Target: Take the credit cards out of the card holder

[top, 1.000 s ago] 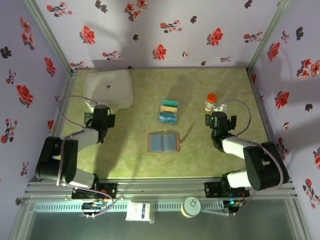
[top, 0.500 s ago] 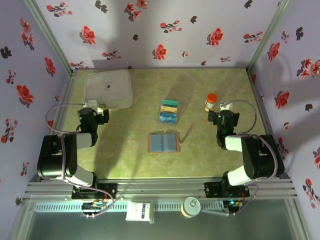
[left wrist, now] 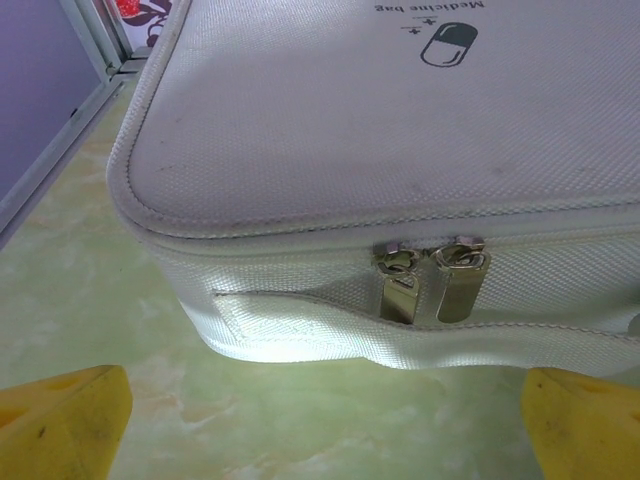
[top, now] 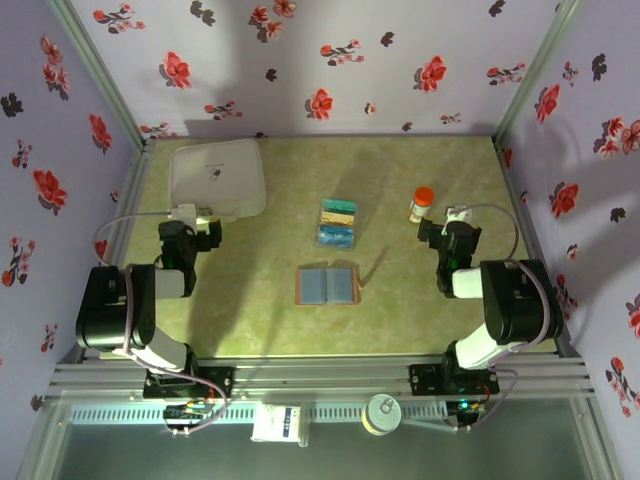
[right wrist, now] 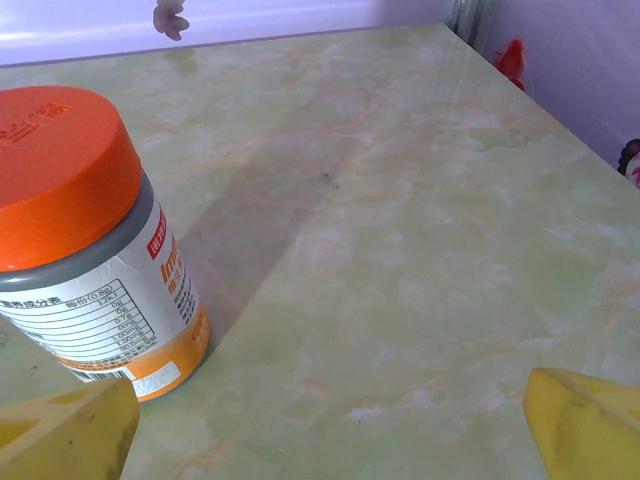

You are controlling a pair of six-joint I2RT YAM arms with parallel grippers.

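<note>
Nearest the bases, both arms sit folded back, and neither touches a task thing. The left fingers (left wrist: pixel 62 420) are spread wide and empty, aimed at the zipper side of a white medicine bag (left wrist: pixel 380 150), which lies at about 10 o'clock on the surface (top: pixel 250 320). The right fingers (right wrist: pixel 585 425) are also spread and empty, with an orange-capped bottle (right wrist: pixel 80 230) at their 11 o'clock. At the centre, the card holder (top: pixel 328 286) lies opened flat with its blue-grey pockets up, well apart from both arms. No card edge shows in it, though it is too small here to be sure the pockets are empty. Just beyond it, at 12 o'clock, a clear box (top: pixel 322 225) holds the credit cards (top: pixel 338 235): a teal-green one at the far end, yellow and blue ones nearer. I judge the task done or nearly so; at most the pockets need checking. The bag is zipped shut, its contents hidden.
</note>
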